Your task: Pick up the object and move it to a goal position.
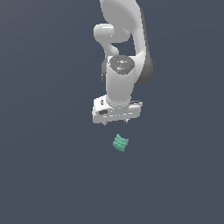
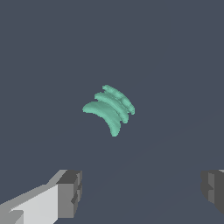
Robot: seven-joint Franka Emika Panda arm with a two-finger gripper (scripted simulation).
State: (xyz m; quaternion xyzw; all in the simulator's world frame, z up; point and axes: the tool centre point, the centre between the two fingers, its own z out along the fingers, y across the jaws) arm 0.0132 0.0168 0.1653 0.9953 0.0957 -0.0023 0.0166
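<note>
The object [image 1: 120, 143] is a small teal-green cluster of three curved, banana-like pieces side by side, lying on the flat dark grey surface. In the exterior view my white gripper [image 1: 116, 123] hangs just above and slightly behind it, not touching it. In the wrist view the object [image 2: 109, 109] lies ahead of the gripper [image 2: 140, 192], outside the gap between the two grey fingertips [image 2: 70, 192]. The jaws stand wide apart and hold nothing.
The white arm [image 1: 124, 52] rises behind the gripper toward the top of the exterior view. The dark grey surface [image 1: 43, 175] extends all around with nothing else on it that I can see.
</note>
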